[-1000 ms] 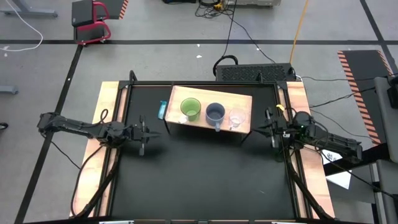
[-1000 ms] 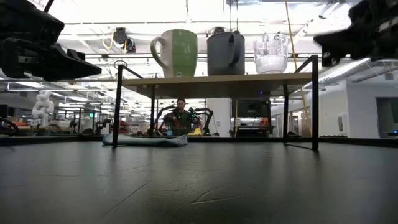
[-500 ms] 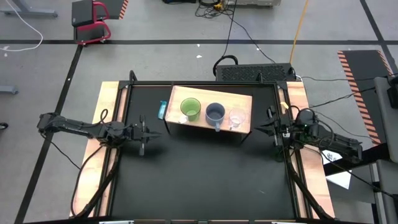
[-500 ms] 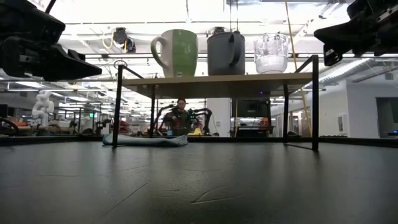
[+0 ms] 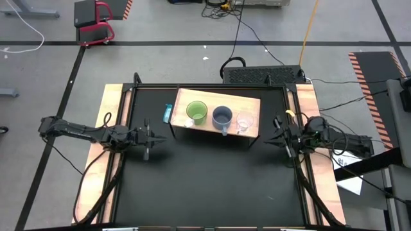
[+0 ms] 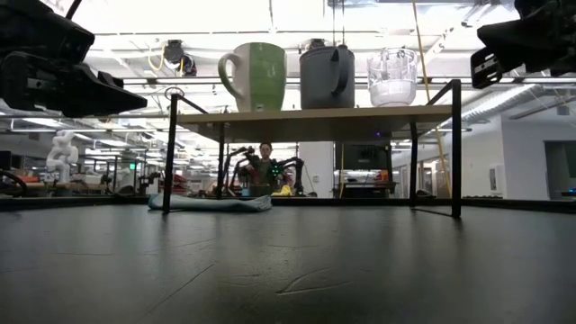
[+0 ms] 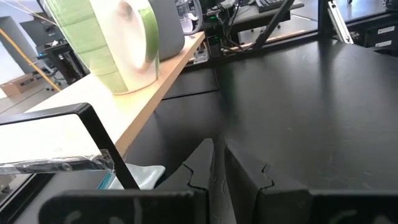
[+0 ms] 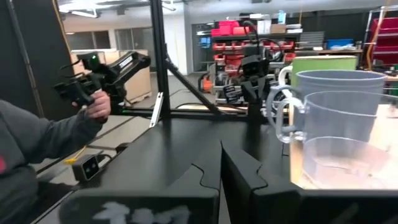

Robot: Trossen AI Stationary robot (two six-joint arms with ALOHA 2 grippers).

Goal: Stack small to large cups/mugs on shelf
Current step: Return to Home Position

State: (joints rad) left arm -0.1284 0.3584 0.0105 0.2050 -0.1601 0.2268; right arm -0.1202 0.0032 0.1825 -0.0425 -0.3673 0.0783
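Standing in a row on the wooden shelf (image 5: 249,102), the green mug (image 5: 196,113), the grey mug (image 5: 222,116) and the glass cup (image 5: 244,120) are lined up upright, largest to smallest, with narrow gaps between them. The left gripper (image 5: 153,136) is held above the black table (image 5: 205,186) off the shelf's green-mug end, the right gripper (image 5: 276,133) just off the glass-cup end. Both pairs of jaws are pressed closed, with nothing gripped. A person (image 6: 263,166) is seen in the room beyond.
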